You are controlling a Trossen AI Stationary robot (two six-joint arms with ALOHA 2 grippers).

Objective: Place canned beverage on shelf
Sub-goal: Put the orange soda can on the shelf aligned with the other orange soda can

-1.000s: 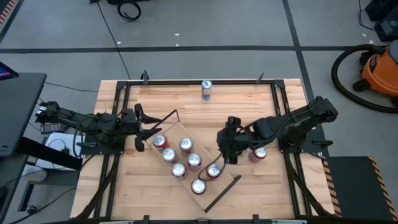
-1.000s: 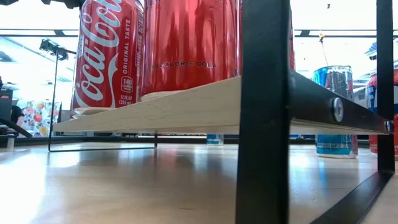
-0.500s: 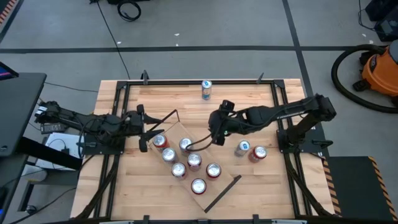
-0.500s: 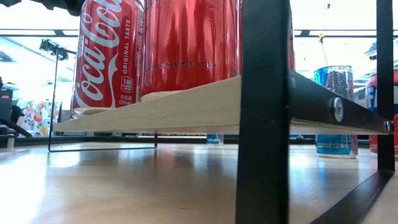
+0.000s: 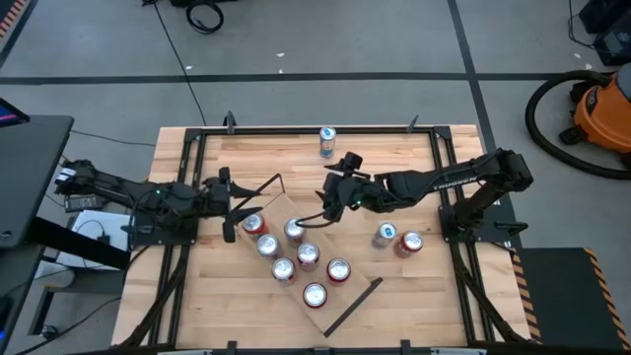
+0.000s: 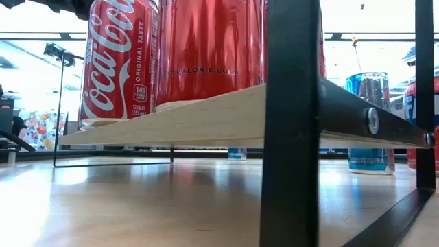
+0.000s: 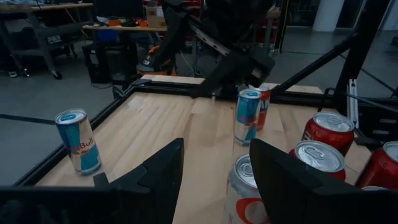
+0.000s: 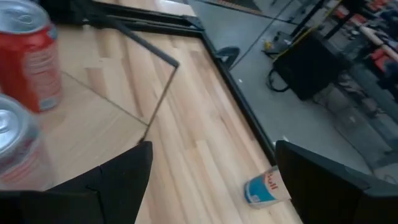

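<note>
The shelf sits mid-table, running diagonally from 10 toward 4 o'clock, with seven cans on it. The right gripper hangs just above its upper edge near the can at 12 o'clock, fingers spread and holding nothing; a second ago it was down by the shelf's 3 o'clock side. The left gripper waits at the shelf's 10 o'clock end, fingers half open and empty. Three more cans stand off the shelf: one blue can at 12, and two cans at 3.
</note>
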